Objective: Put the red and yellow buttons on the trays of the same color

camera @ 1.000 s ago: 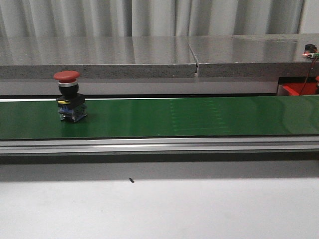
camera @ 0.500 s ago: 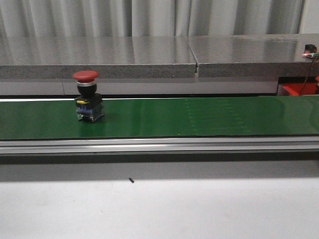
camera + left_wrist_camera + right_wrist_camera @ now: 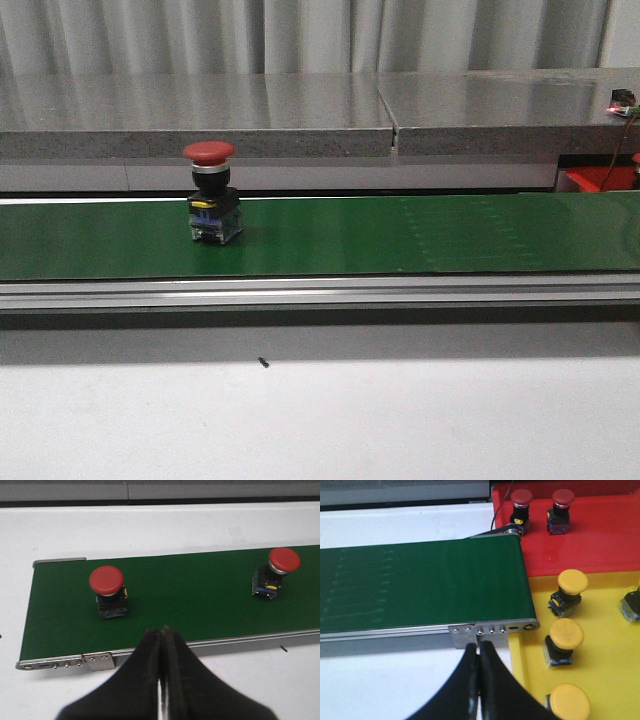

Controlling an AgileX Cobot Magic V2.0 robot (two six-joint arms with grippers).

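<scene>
Left gripper [image 3: 161, 645]: shut, holding nothing, poised beside the belt [image 3: 200, 605].
On belt: two red buttons [image 3: 106, 580] [image 3: 284, 560], upright, unpicked.
Right gripper [image 3: 479, 652]: closed, empty, by the belt's end.
Red tray [image 3: 600, 535]: past that end, two red buttons in.
Yellow tray [image 3: 605, 645]: several yellows in.
Left: both belt reds.

No readable text, label, brand, number or sign anywhere in the three views. Yellow and blue patches on the base of the red button [image 3: 212, 190] on the green belt [image 3: 400, 235], too small and blurred to read as lettering. Same on the button bases in the red tray [image 3: 600, 535] and the yellow tray [image 3: 610, 645]: coloured spots only, nothing legible. Plain belt frame, only screw heads at its ends.
</scene>
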